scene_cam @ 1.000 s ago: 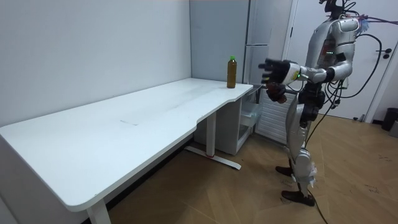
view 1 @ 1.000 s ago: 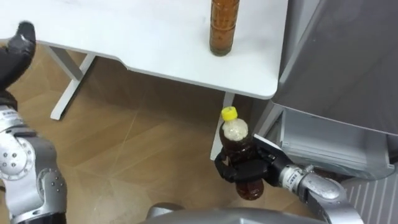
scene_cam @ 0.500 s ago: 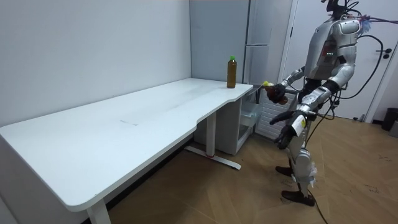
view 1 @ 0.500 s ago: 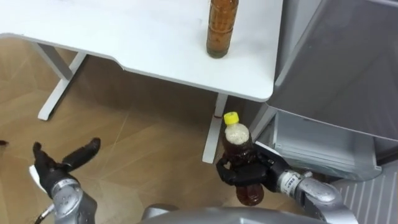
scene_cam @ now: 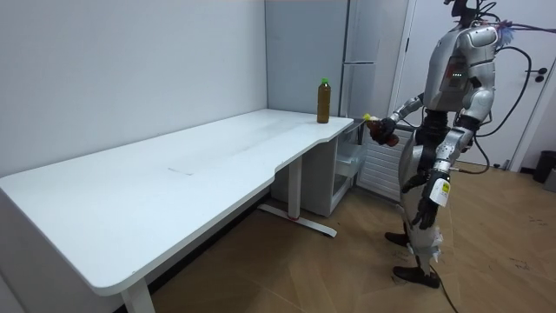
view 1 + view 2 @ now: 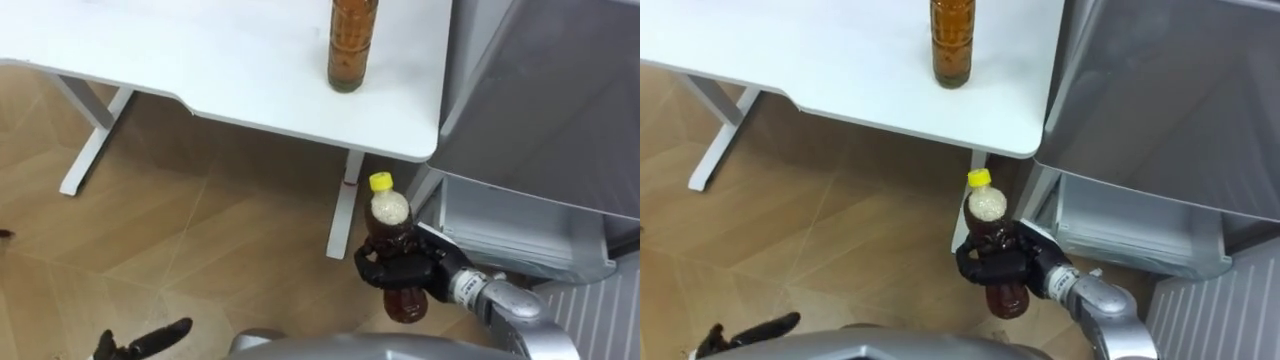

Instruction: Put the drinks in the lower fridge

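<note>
Right hand (image 6: 400, 272) comes in from the lower right. Its dark fingers (image 6: 375, 270) are curled tight round the middle of a brown drink bottle (image 6: 386, 222). The thumb side wraps the bare brown middle. The yellow cap (image 6: 380, 182) and pale neck stand clear above the fingers, and the bottle's base pokes out below them. The bottle is upright and held in the air over the wooden floor (image 6: 200, 240), in front of the table leg (image 6: 343, 215). It is just beside the fridge's lower compartment (image 6: 500, 235) but not inside it.

A second brown bottle (image 6: 350, 45) stands upright on the white table (image 6: 200, 50), near the edge closest to the grey fridge (image 6: 550, 90).

Left hand (image 6: 150, 340) shows low at the bottom left. Its fingers are straight and apart, holding nothing.

In the room view we see the robot standing upright at the far end of the table, beside the fridge. Its right forearm is raised, with the bottle out in front at about waist height. The left arm hangs down along its side.
</note>
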